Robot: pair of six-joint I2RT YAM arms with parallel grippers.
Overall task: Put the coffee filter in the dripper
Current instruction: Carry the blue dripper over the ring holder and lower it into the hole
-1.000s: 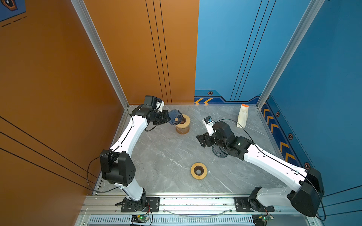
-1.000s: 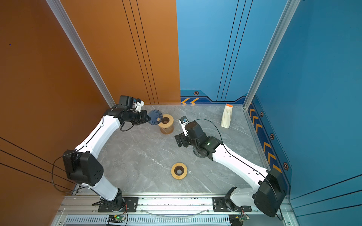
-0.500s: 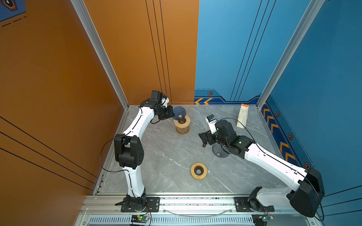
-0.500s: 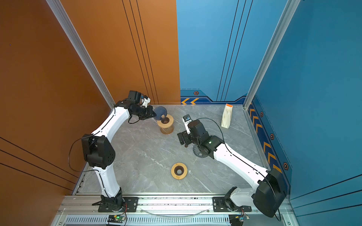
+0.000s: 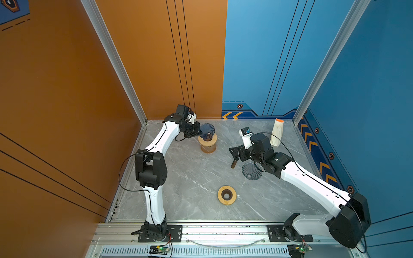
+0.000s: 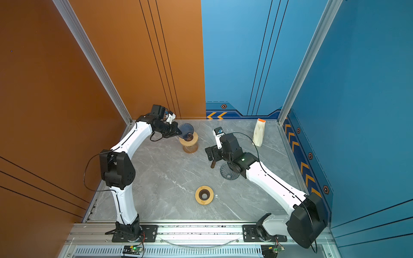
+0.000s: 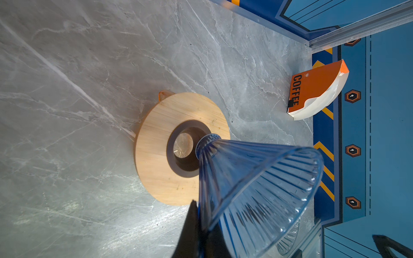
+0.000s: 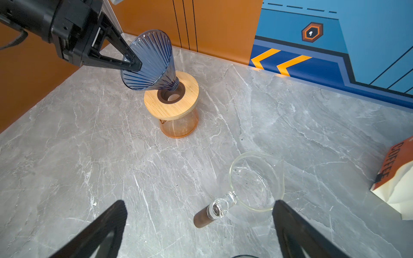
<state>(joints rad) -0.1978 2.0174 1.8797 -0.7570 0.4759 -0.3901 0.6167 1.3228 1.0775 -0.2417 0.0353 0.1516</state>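
Left gripper (image 6: 180, 134) holds tilted dripper (image 6: 186, 129) over stand (image 6: 194, 140).

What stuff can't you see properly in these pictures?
- Spare blue dripper: the right arm covers part of it in both top views.
- Glass server: plain in the right wrist view; in both top views only its dark handle shows.
- Coffee filter pack: cut off by the right wrist picture's edge; filter count unreadable.
- Amber carafe: in the left wrist view its wooden ring hides nearly all.
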